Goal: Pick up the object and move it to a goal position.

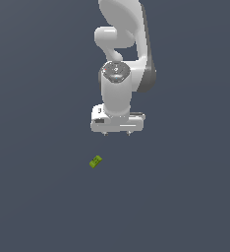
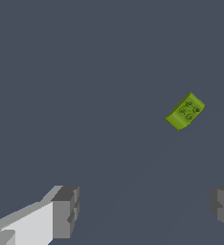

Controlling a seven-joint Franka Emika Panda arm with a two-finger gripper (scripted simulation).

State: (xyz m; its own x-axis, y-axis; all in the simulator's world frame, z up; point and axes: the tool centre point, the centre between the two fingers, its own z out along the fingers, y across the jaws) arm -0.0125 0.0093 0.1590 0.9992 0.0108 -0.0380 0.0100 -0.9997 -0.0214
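Observation:
The object [image 1: 96, 161] is a tiny lime-green block lying askew on the dark grey floor. In the exterior view it sits below my gripper [image 1: 117, 133] and a little toward the exterior view's left, well apart from it. My gripper is open, its two short fingertips pointing down with nothing between them. The wrist view shows the object [image 2: 184, 111] with darker marks on its top face. It lies beyond the gripper [image 2: 145, 210], outside the wide gap between the grey fingers [image 2: 66, 210], nearer the other finger.
A flat, dark grey floor [image 1: 186, 197] spreads around the block on every side. The white arm [image 1: 119, 74] rises behind the gripper toward the back of the exterior view.

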